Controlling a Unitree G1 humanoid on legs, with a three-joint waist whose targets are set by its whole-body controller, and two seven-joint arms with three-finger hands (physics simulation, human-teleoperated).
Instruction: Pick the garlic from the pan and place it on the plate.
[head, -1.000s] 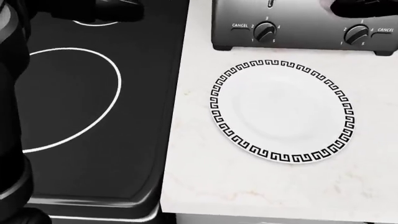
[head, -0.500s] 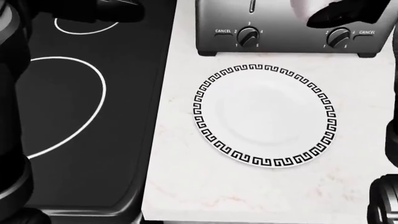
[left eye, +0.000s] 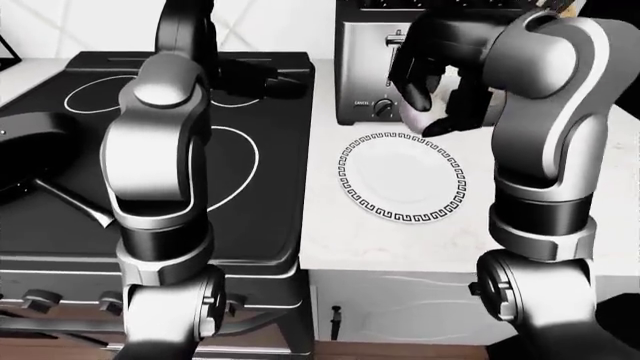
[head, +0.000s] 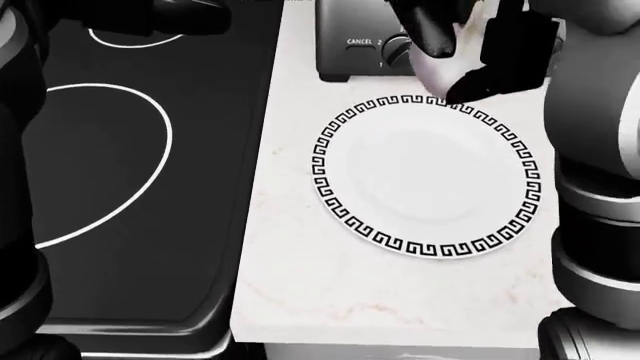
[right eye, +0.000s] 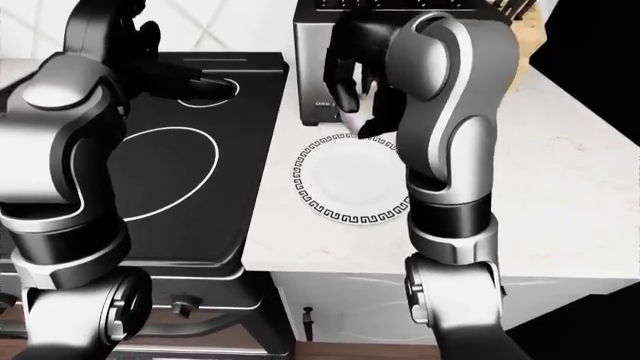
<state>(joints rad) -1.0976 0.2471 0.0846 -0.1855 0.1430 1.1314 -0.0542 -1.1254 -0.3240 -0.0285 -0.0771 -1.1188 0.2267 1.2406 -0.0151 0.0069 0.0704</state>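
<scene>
Moved in since half a second earlier, from the upper right corner of the head view to just above the plate's (head: 420, 176) top rim: right hand (head: 455, 52). Gripped the garlic (head: 438, 71), a pale rounded body, between dark fingers (head: 505, 49) curled round it from both sides. Kept the garlic off the plate, over the top edge of the black key-pattern border, with the white centre of the plate bare. Reached down to the plate from the right of the left-eye view by way of a bent grey right arm (left eye: 545, 112), which hid the plate's right edge in the right-eye view.

Lay flat on the pale marbled counter (head: 330, 300), which extended below and to the right of the plate. Stood just above the plate in the head view: toaster (left eye: 365, 67), dark-bodied, with a dial and a CANCEL label facing the plate, partly covered by the right hand.

Lay to the left of the plate, with its edge meeting the counter: black stove (head: 130, 247), marked with a white burner ring (head: 100, 165). Rested well apart from the plate, at the far left of the left-eye view: dark pan (left eye: 40, 150), handle pointing down and toward the plate.

Hung over the stove, up and to the left of the plate: left hand (left eye: 270, 79), dark against the dark surface; cannot tell whether its fingers were spread or closed.
</scene>
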